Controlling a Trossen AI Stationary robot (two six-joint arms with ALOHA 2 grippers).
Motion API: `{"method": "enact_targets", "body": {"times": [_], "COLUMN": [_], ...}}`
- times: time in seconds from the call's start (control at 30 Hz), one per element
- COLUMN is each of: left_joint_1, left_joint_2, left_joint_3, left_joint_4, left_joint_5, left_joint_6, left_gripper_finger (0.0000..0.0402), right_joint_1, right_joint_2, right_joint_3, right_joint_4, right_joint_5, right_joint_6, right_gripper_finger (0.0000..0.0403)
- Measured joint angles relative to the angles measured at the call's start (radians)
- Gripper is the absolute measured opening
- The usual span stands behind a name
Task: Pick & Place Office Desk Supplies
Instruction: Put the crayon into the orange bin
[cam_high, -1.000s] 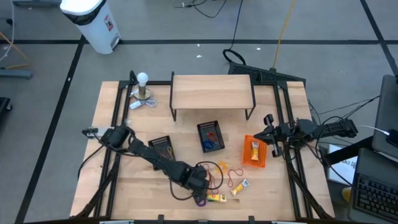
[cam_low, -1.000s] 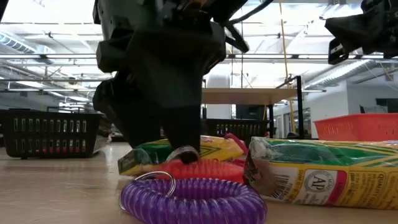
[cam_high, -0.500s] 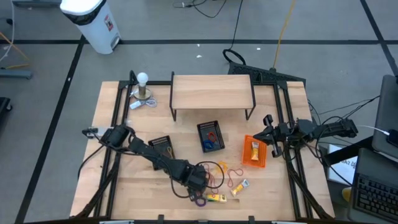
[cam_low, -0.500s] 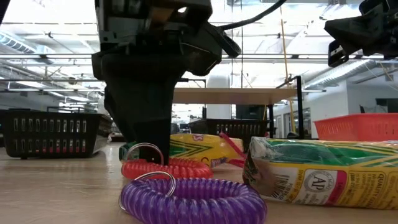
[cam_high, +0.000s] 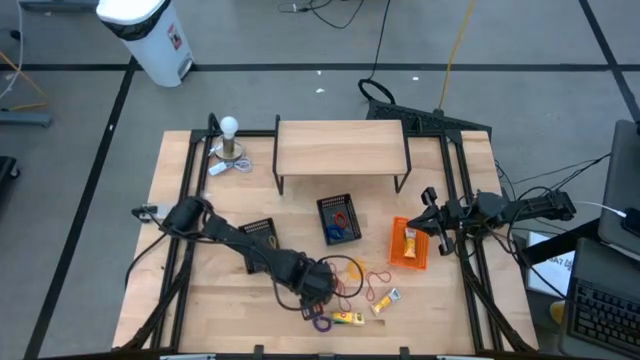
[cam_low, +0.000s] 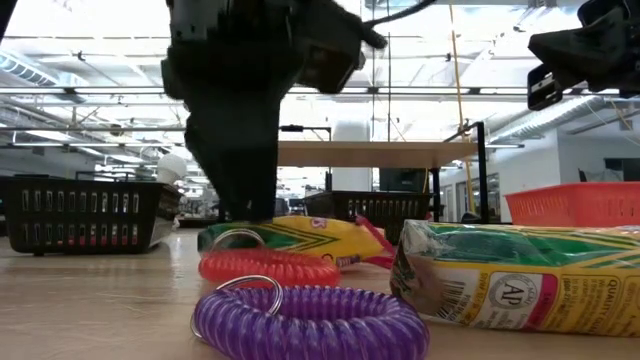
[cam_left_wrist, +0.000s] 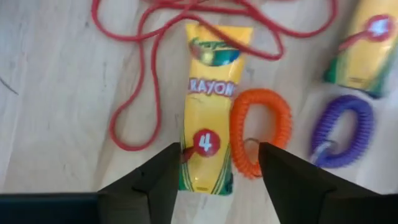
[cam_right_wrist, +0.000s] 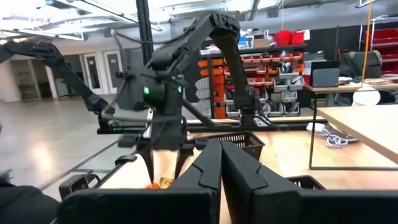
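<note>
My left gripper is open and hovers near the table's near edge. Straight below it, between the fingers, a yellow crayon packet lies flat on the table. An orange coil band lies beside it, and a purple coil band farther off. A red cord loops around the packet's far end. A second yellow packet lies beside the purple coil. My right gripper is shut and waits above the table's right side, next to the orange bin.
A black basket holds blue and red items, and another black basket stands left of it. A yellow packet lies in the orange bin. A wooden shelf and a white ball-topped stand are at the far side.
My left gripper has risen from the orange coil band, where its fingertips stood a second ago, and now hangs above the items. The orange coil stays on the table with its metal ring standing up.
</note>
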Motion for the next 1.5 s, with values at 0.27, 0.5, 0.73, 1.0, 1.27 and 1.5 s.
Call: {"method": "enact_targets", "body": {"times": [0.27, 0.5, 0.73, 1.0, 1.27, 1.5], "left_joint_1": [0.004, 0.003, -0.001, 0.001, 0.011, 0.016], "left_joint_2": [-0.015, -0.015, 0.004, 0.022, 0.026, 0.024], "left_joint_3": [-0.006, -0.036, -0.041, -0.041, -0.041, -0.039], "left_joint_4": [-0.006, 0.006, 0.033, 0.019, 0.022, 0.029], "left_joint_5": [-0.047, -0.063, -0.059, -0.103, -0.070, -0.035], "left_joint_6": [0.006, -0.003, 0.003, 0.063, 0.139, 0.182], "left_gripper_finger": [0.0239, 0.0224, 0.0217, 0.0226, 0.0158, 0.0078], "right_joint_1": [0.000, 0.000, 0.000, 0.001, 0.001, 0.001], "right_joint_2": [0.012, 0.017, 0.018, 0.028, 0.034, 0.037], "right_joint_3": [0.000, -0.001, -0.001, -0.001, -0.001, -0.001], "right_joint_4": [0.018, 0.017, 0.018, 0.024, 0.040, 0.040], "right_joint_5": [0.002, 0.002, 0.002, 0.001, 0.002, 0.003], "right_joint_6": [-0.004, -0.001, 0.003, 0.007, 0.007, 0.007], "right_gripper_finger": [0.0000, 0.0000, 0.0000, 0.0000, 0.0000, 0.0000]}}
